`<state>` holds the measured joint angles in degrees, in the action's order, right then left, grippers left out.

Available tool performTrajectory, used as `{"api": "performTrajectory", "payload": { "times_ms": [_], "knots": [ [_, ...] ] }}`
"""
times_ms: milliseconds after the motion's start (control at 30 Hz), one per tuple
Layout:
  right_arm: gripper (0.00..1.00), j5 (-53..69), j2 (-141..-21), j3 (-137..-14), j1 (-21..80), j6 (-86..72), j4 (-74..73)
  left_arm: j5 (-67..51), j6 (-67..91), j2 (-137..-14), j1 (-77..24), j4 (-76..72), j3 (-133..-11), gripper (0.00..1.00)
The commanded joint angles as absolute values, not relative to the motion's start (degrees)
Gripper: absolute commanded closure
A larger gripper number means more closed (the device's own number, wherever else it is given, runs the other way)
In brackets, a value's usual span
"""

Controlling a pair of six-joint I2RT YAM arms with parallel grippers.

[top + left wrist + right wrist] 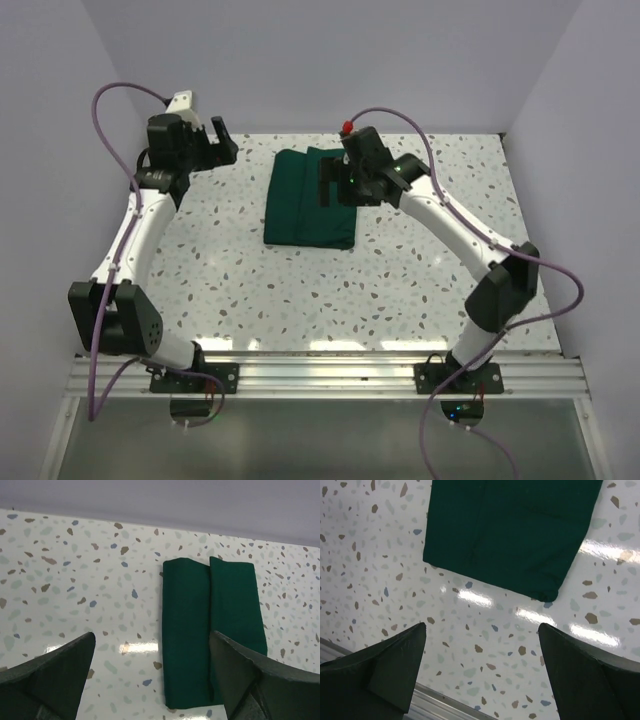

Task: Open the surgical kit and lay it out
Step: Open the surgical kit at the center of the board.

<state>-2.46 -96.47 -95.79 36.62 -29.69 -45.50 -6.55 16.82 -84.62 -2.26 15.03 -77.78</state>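
Item: surgical kit (pixel 310 200), a dark green cloth wrap, folded shut (2 flaps meet along a lengthwise seam).
Location: flat on the speckled table (pixel 250 290), far centre, between the 2 arms.
Contents: hidden by the cloth.
Left gripper (pixel 212 140): jaws wide apart, empty, raised to the left of the kit and well apart from it.
Right gripper (pixel 333 185): jaws wide apart, empty, poised over the kit's right edge.

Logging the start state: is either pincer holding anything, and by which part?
Nothing is held: left pincer and right pincer both stand open and empty; the folded green wrap lies untouched.
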Motion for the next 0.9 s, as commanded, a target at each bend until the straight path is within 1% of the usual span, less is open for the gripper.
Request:
{"api": "performTrajectory", "payload": {
  "times_ms": [0, 33, 67, 100, 133, 167, 233, 300, 400, 433, 500, 600, 633, 800, 867],
  "knots": [
    [0.02, 1.2, -106.7, -108.3, 38.1, -28.0, -52.9, -9.7, 23.4, -80.3, -2.0, 23.3, -79.4, 0.00],
    [0.02, 1.1, -108.9, -114.1, 38.7, -27.3, -54.2, -12.2, 24.7, -79.8, -1.9, 21.6, -75.5, 0.00],
    [0.02, 0.9, -111.0, -116.9, 39.2, -27.0, -55.4, -17.0, 26.2, -78.9, -1.7, 13.6, -70.7, 0.00],
    [0.02, 0.5, -113.6, -119.7, 40.0, -26.1, -57.8, -28.7, 27.5, -79.4, -1.3, 9.7, -63.5, 0.00],
    [0.02, 0.3, -118.3, -125.7, 40.4, -25.9, -59.3, -31.3, 29.4, -80.2, -1.1, 7.5, -61.9, 0.00],
    [0.02, 0.1, -121.3, -129.0, 40.7, -25.8, -61.1, -32.6, 32.1, -81.2, -1.4, 6.1, -60.8, 0.00],
    [0.02, 0.1, -128.4, -137.6, 41.6, -26.0, -65.5, -31.4, 33.0, -79.8, -1.7, 4.5, -57.4, 0.00],
    [0.04, 0.1, -131.7, -141.0, 42.4, -26.8, -67.2, -26.9, 31.3, -76.7, -1.7, 5.0, -56.9, 0.00],
    [0.07, 0.2, -135.3, -141.4, 43.5, -28.4, -66.0, -22.0, 28.0, -75.4, -1.6, 12.3, -59.1, 0.00],
    [0.10, 0.1, -136.0, -140.6, 43.8, -28.6, -65.7, -21.6, 27.3, -75.1, -1.6, 13.6, -59.3, 0.00],
    [0.12, -0.8, -137.9, -140.2, 44.5, -29.3, -65.7, -20.7, 26.0, -73.7, -1.6, 16.3, -59.2, 0.01],
    [0.20, -1.7, -141.0, -139.8, 44.7, -29.4, -65.7, -18.1, 25.0, -70.7, -1.6, 17.9, -58.6, 0.01],
    [0.24, -1.9, -141.9, -140.3, 44.7, -29.7, -65.8, -17.7, 24.5, -69.4, -1.6, 18.5, -58.8, 0.01],
    [0.35, -5.2, -146.1, -142.0, 44.8, -29.8, -65.8, -16.3, 23.6, -67.6, -1.6, 22.1, -58.8, 0.01],
    [0.45, -6.4, -147.4, -142.6, 44.7, -29.7, -66.1, -16.0, 23.5, -66.8, -1.6, 22.2, -57.9, 0.01]
  ]
}}
